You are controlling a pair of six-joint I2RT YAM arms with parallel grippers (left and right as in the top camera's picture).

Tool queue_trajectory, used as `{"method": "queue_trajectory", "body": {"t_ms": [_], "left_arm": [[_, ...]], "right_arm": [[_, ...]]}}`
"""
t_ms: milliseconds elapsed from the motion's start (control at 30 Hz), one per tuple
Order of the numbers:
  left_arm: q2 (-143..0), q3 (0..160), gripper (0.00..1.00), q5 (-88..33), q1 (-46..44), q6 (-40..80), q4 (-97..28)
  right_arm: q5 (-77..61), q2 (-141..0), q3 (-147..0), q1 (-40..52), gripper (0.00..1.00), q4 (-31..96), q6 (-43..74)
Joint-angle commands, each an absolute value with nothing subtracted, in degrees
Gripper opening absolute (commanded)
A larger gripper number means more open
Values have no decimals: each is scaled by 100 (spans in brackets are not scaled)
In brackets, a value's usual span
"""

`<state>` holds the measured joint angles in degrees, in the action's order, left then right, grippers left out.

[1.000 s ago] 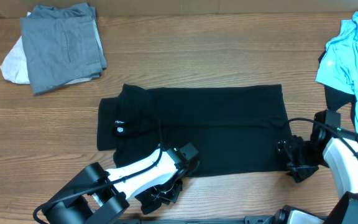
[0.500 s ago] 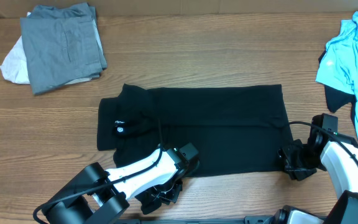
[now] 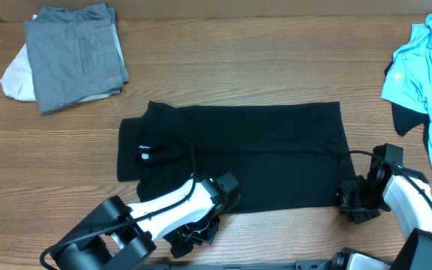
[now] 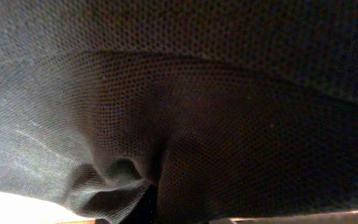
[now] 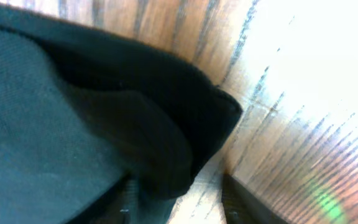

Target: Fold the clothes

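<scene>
The plain black short-sleeved shirt [image 3: 261,154] lies mid-way along the worktop [image 3: 276,75] toward its near edge, already folded into a long band; a lengthwise fold looks due. The left gripper [image 3: 198,229] sits at the shirt's near hem, and whether it grips I cannot tell. The right gripper [image 3: 353,201] straddles the shirt's near right corner, jaws parted, clamping nothing. A folded grey garment [image 3: 75,54] lies at the far left corner, while a crumpled light-blue garment [image 3: 426,60] waits at the right edge.

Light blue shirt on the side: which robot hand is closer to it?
Right. The right gripper sits at the black shirt's near right corner, below the light blue shirt; the left gripper is far off along its near edge.
</scene>
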<state>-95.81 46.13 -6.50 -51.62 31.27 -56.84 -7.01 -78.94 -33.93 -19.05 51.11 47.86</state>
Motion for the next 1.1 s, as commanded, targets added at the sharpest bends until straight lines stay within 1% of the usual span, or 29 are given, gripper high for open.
{"method": "queue_trajectory", "body": {"t_ms": [0, 33, 67, 100, 133, 433, 700, 833, 933, 1067], "left_arm": [[-9631, 4652, 7, -694, -5137, 3087, -5548], [-9631, 4657, 7, -707, -5137, 3087, -5561], [-9631, 4683, 4, -707, -5135, 3087, -5671], [-9631, 4707, 4, -705, -5135, 3087, -5745], [-9631, 4755, 4, -703, -5135, 3087, -5852], [-9629, 5677, 4, -637, -5137, 3057, -6665], [-9629, 6471, 4, 121, -5061, 2987, -7008], [-9629, 6514, 4, 425, -4790, 2910, -7054], [-9629, 6514, 4, 716, -4403, 2884, -7157], [-9629, 6514, 4, 746, -3774, 2532, -7026]], "right_arm": [[-607, -7870, -3306, -1916, 28, 5017, 4873], [-609, -7867, -3306, -1916, 23, 5013, 4919], [-609, -7867, -3306, -1916, 9, 5004, 5009], [-607, -7867, -3306, -1916, 5, 4993, 5074], [-609, -7867, -3306, -1916, 4, 4984, 5111], [-821, -7867, -3511, -1914, 4, 4980, 5218], [-1367, -7867, -3962, -1914, 4, 4934, 5216], [-1831, -7867, -3994, -1914, 4, 4652, 5221], [-1831, -7867, -3994, -1914, 4, 4416, 5260], [-1835, -7867, -3994, -1914, 4, 4023, 5308]]}}
